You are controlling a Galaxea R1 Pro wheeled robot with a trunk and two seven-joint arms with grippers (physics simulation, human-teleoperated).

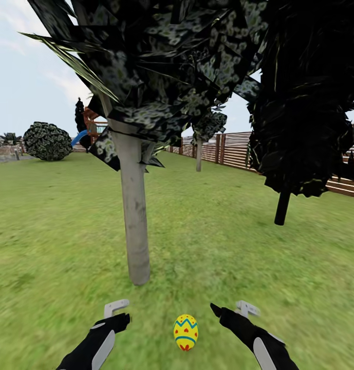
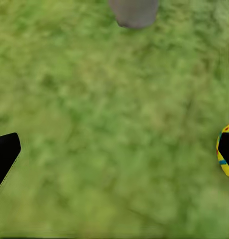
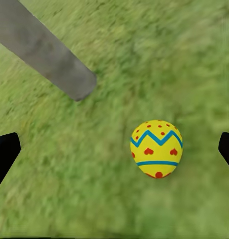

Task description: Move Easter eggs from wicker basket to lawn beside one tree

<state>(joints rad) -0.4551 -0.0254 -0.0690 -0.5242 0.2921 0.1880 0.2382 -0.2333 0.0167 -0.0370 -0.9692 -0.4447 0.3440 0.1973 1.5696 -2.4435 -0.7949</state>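
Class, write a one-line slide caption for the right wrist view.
Yellow zigzag-banded Easter egg lying on green lawn near the pale grey tree trunk, between open gripper fingers.

No readable text, labels, brand names, numbers or signs appear in any view. The only markings are painted decoration on the Easter egg at the lower centre of the head view: red dots and hearts, and blue-green zigzag bands, on a yellow shell.
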